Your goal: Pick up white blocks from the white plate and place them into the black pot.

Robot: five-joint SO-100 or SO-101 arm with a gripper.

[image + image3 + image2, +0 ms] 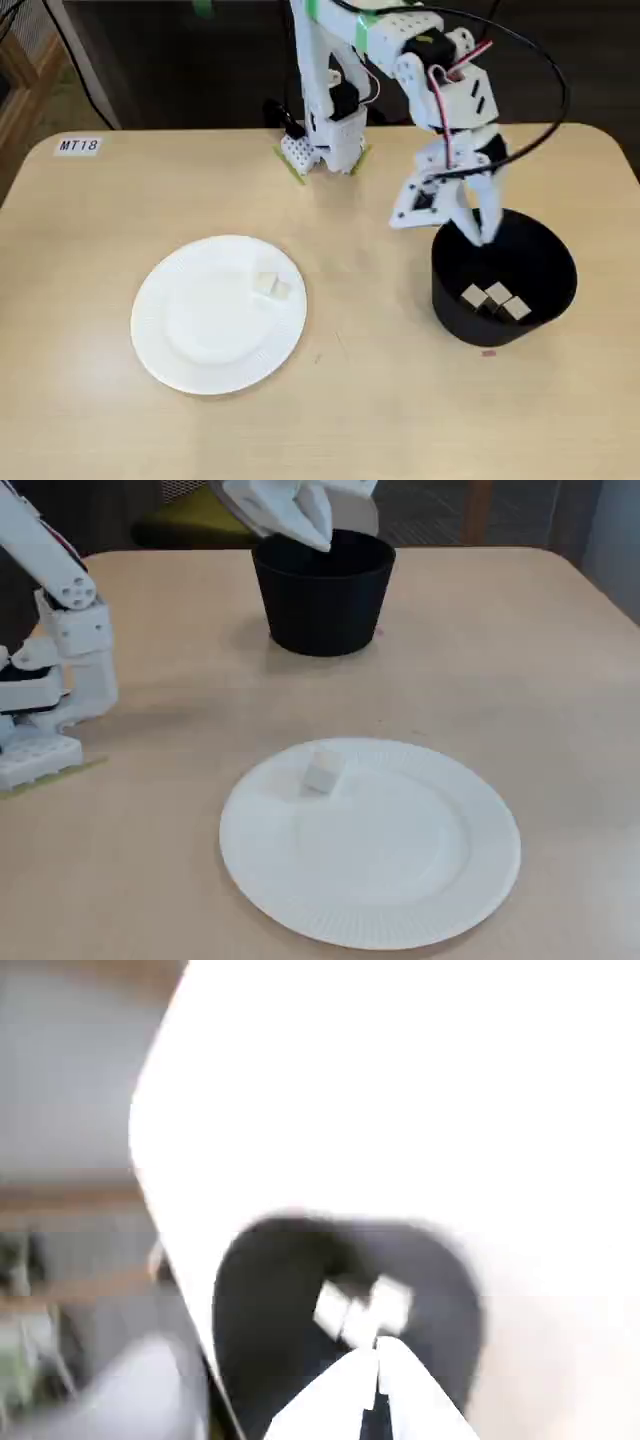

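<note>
The white plate (200, 340) (400, 880) lies on the table's left in a fixed view. One white block sits near its rim. The black pot (455, 300) (320, 605) (255, 1310) stands at the right with three white blocks (495, 299) (360, 1308) on its bottom. My gripper (481, 236) (312, 532) (378, 1352) hangs over the pot's mouth near its back rim. Its fingertips meet, shut on nothing, clear of the blocks below.
The arm's white base (325, 145) (45, 710) is clamped at the table's far edge. A small "MT18" label (78, 146) sits at the far left corner. The tan tabletop (380, 400) has rounded corners.
</note>
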